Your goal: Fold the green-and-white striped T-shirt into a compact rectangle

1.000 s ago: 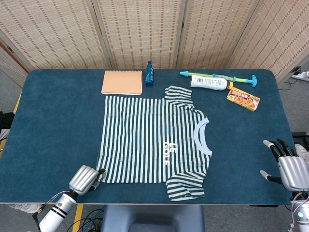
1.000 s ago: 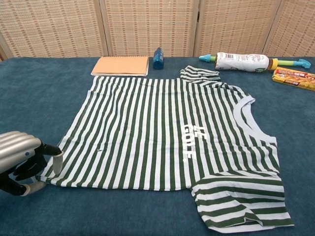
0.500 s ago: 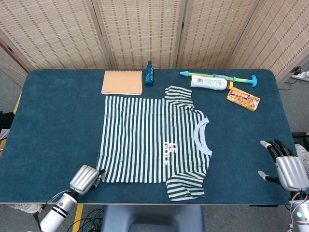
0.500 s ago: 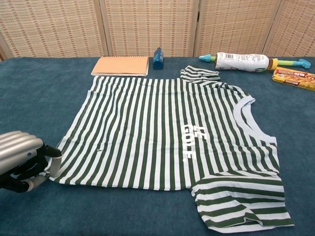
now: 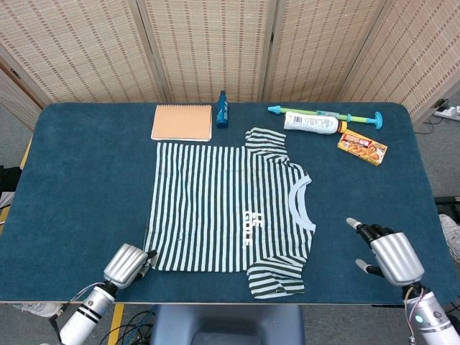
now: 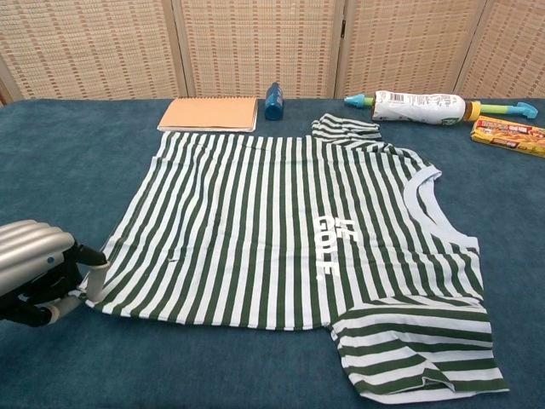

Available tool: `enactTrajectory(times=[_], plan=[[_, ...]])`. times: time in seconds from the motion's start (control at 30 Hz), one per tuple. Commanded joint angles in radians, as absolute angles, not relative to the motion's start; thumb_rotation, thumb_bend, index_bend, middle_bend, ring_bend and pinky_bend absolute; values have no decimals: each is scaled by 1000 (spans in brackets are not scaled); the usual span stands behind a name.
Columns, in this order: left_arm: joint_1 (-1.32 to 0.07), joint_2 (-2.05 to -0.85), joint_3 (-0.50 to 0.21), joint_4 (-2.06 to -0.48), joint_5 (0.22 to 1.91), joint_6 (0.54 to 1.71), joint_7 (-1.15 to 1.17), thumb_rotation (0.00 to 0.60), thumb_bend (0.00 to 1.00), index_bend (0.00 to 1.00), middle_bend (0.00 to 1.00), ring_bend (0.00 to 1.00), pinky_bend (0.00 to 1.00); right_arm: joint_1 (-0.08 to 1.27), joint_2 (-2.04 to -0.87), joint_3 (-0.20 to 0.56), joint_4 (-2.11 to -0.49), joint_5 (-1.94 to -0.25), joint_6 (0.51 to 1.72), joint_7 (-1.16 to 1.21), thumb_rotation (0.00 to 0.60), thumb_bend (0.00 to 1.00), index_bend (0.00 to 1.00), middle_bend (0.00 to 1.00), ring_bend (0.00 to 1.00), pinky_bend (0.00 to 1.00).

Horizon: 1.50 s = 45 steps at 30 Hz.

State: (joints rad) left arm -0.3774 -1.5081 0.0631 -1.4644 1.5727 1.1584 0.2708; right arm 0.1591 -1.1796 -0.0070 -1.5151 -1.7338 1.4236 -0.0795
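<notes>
Blue table (image 5: 86,180): notebook (image 5: 182,122) beyond T-shirt (image 5: 223,208), its hem pinched by left hand (image 5: 128,264); right hand (image 5: 388,255) fingers spread.

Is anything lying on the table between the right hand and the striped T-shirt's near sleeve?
Nothing visible. Only bare blue tablecloth separates the right hand from the green-and-white striped T-shirt. The left hand is already at the shirt's hem corner.

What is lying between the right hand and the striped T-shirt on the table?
Nothing: in the head view, only bare blue tabletop separates the right hand from the striped T-shirt. The chest view does not show this hand.
</notes>
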Motion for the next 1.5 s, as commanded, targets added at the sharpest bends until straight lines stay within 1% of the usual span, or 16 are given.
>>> enactTrajectory(times=[0.03, 0.1, 0.23, 0.47, 0.77, 0.87, 1.2, 1.5], plan=[[-377, -1509, 64, -1467, 1569, 1156, 275, 600, 543, 579, 918, 826, 988, 195, -1240, -26, -1470, -1779, 1392, -90, 600, 89, 247, 722, 829, 999], [-377, -1510, 65, -1468, 1567, 1154, 277, 600, 543, 577, 918, 826, 988, 206, -1267, -30, -1449, -1789, 1381, -90, 600, 89, 284, 791, 886, 1000], [-378, -1509, 64, -1472, 1564, 1155, 279, 600, 543, 575, 918, 826, 988, 244, -1340, -41, -1396, -1810, 1335, -88, 600, 90, 337, 862, 946, 1000], [-379, -1507, 58, -1474, 1551, 1154, 280, 600, 543, 573, 918, 826, 988, 298, -1430, -50, -1325, -1812, 1270, -72, 600, 89, 380, 898, 976, 1000], [-380, -1508, 57, -1468, 1546, 1154, 273, 600, 543, 573, 918, 826, 988, 333, -1503, -73, -1283, -1817, 1239, -59, 600, 93, 411, 904, 979, 1000], [-380, -1509, 56, -1466, 1546, 1156, 270, 600, 543, 573, 918, 826, 988, 340, -1526, -77, -1261, -1817, 1239, -56, 600, 118, 429, 906, 980, 1000], [-379, -1508, 57, -1461, 1547, 1163, 257, 600, 543, 575, 918, 826, 988, 354, -1580, -78, -1197, -1813, 1269, -40, 600, 274, 530, 928, 997, 1000], [-378, -1504, 59, -1462, 1551, 1168, 251, 600, 542, 577, 918, 826, 988, 354, -1600, -87, -1164, -1801, 1288, -26, 600, 365, 620, 941, 1000, 1000]])
